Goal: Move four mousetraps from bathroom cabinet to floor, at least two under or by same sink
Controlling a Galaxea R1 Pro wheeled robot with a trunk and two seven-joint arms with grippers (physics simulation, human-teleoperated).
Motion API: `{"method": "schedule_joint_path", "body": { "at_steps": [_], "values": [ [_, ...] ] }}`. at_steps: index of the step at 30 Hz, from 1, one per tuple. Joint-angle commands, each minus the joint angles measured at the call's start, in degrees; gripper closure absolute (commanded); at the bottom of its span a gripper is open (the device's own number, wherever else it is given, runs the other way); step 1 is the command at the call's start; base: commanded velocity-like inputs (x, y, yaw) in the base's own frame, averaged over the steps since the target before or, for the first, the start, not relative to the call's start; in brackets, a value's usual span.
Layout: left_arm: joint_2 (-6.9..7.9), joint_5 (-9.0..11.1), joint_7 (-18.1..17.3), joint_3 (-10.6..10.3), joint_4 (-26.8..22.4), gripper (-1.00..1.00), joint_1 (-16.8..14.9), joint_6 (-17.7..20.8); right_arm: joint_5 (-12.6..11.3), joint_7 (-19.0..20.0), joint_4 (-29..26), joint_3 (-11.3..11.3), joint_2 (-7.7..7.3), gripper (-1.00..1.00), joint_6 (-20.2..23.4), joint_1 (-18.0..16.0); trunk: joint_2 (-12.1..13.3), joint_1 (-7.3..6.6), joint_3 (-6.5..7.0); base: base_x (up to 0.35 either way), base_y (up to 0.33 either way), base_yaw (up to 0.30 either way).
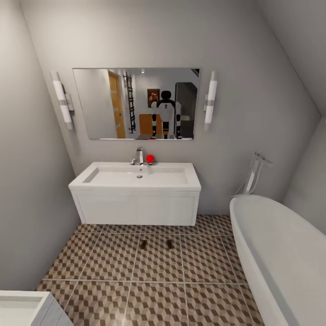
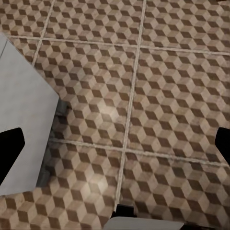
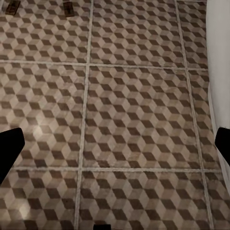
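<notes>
Two mousetraps, small brown boards, lie side by side on the cube-patterned bathroom floor, just in front of the white wall-hung bathroom sink. The right wrist view catches the same pair of mousetraps far ahead of my right gripper, which is open and holds nothing. My left gripper is also open and holds nothing, hanging over bare floor tiles. The other two mousetraps are out of view. The cabinet is not directly in view.
A white oval bathtub fills the right side, its edge near my right gripper. A second white vanity corner stands at the near left, its side beside my left gripper. The mirror reflects the robot and an orange-brown unit behind it.
</notes>
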Motion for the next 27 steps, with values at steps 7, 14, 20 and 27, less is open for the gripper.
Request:
{"method": "schedule_joint_path", "body": {
  "at_steps": [7, 14, 20, 27],
  "values": [
    [-0.01, 0.3, 0.3, -0.5, 0.1, -1.0, -0.1, -0.2, -0.5, -0.1, 0.1, 0.5, -0.05, -1.0, -0.1, 0.0, -0.1, 0.02, -0.13, -0.243, 0.0, 0.0],
    [-0.01, 0.3, 0.3, -0.5, 0.2, -1.0, -0.1, -0.2, -0.5, -0.1, 0.1, 0.4, -0.06, -1.0, -0.2, 0.0, -0.1, 0.02, -0.13, -0.324, 0.0, 0.0],
    [-0.01, 0.3, 0.3, -0.5, 0.5, -1.0, -0.1, -0.2, -0.5, -0.1, 0.1, 0.4, -0.07, -1.0, -0.2, 0.0, -0.1, 0.02, -0.13, -0.337, 0.0, 0.0],
    [-0.01, 0.3, 0.3, -0.5, 0.6, -1.0, -0.1, -0.2, -0.6, -0.1, 0.0, 0.4, -0.07, -1.0, -0.2, 0.0, -0.1, 0.02, -0.13, -0.339, 0.0, 0.0]
  ]
}}
